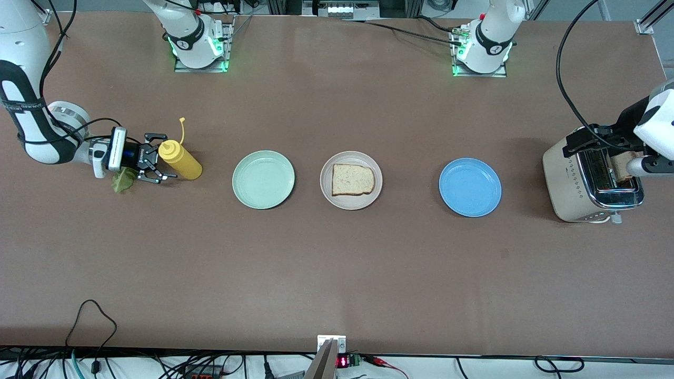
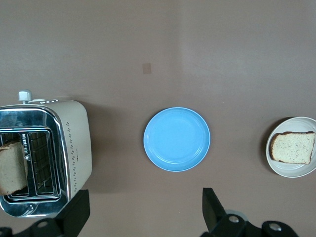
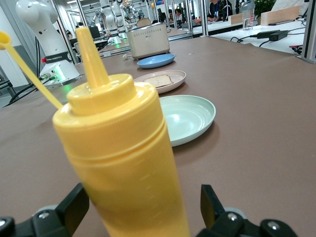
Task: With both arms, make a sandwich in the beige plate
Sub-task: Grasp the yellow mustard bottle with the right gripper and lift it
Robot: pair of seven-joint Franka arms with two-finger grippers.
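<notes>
The beige plate (image 1: 351, 201) (image 2: 292, 171) (image 3: 175, 81) lies mid-table with one bread slice (image 1: 353, 180) (image 2: 293, 147) (image 3: 158, 80) on it. A second bread slice (image 1: 624, 164) (image 2: 11, 168) stands in the toaster's slot. The green lettuce leaf (image 1: 122, 180) lies on the table at the right arm's end. My right gripper (image 1: 158, 158) (image 3: 143, 207) is open there, its fingers on either side of the upright yellow squeeze bottle (image 1: 181, 160) (image 3: 123, 158) with gaps at both sides. My left gripper (image 2: 143, 210) hangs open and holds nothing, high over the table beside the toaster.
A mint green plate (image 1: 263, 179) (image 3: 190, 116) lies between the bottle and the beige plate. A blue plate (image 1: 470, 187) (image 2: 177, 139) (image 3: 156, 60) lies between the beige plate and the toaster (image 1: 584, 184) (image 2: 47, 153) at the left arm's end.
</notes>
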